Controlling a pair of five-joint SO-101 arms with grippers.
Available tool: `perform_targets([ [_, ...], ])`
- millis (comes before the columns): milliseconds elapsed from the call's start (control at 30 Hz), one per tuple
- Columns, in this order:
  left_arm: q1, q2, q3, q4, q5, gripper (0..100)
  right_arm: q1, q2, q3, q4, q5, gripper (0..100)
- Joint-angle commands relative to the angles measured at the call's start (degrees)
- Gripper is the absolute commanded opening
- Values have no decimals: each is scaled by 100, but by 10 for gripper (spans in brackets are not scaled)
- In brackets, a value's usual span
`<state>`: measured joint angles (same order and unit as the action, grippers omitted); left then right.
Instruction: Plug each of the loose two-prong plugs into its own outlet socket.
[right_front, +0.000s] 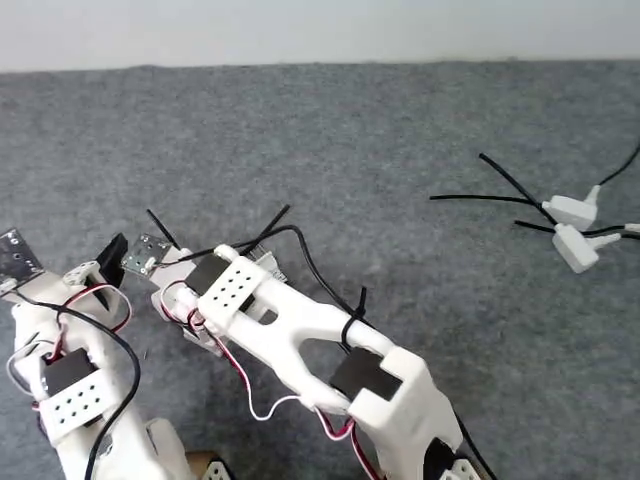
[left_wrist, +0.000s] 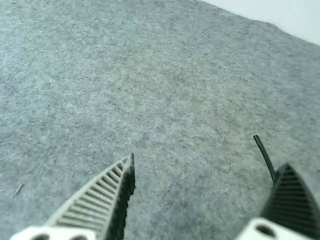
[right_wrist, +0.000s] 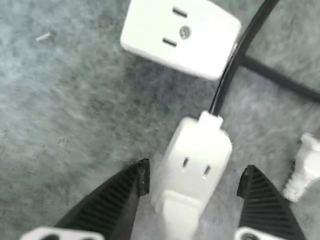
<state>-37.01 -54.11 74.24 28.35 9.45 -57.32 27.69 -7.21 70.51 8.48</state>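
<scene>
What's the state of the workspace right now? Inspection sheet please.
Surface: grey mat, flat.
Job's things: square socket lies face up; slim socket lies next to it; what looks like a small white plug lies beside that; two white cabled pieces lie apart from the arms, type unclear.
Clutter: one small fleck on the mat.
Grippers: left gripper open over bare mat; right gripper open, jaws astride the slim socket, not gripping.
Cables: black cable leaves the slim socket; black leads trail from the cabled pieces.
Surroundings: pale wall behind the mat.
</scene>
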Motion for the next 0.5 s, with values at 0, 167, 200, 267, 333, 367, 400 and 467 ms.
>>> perform_targets([
  [0,-9,-62,-136,-149,53,408,66,48,-26,-127,-53,292],
  [167,-9,-62,-136,-149,53,408,57,268,-26,-277,-26,259],
  [200,-9,-62,-136,-149,53,408,66,330,-26,-330,-26,223],
  [267,-9,-70,-136,-149,53,408,75,418,-26,-365,18,110],
  [333,-9,-70,-136,-149,53,408,66,444,-70,-330,35,0],
  [367,-9,-70,-136,-149,53,408,57,479,-105,-303,53,29],
  [400,-9,-70,-127,-149,53,408,57,488,-149,-251,53,28],
  [467,-9,-70,-127,-149,53,408,57,488,-176,-198,44,10],
])
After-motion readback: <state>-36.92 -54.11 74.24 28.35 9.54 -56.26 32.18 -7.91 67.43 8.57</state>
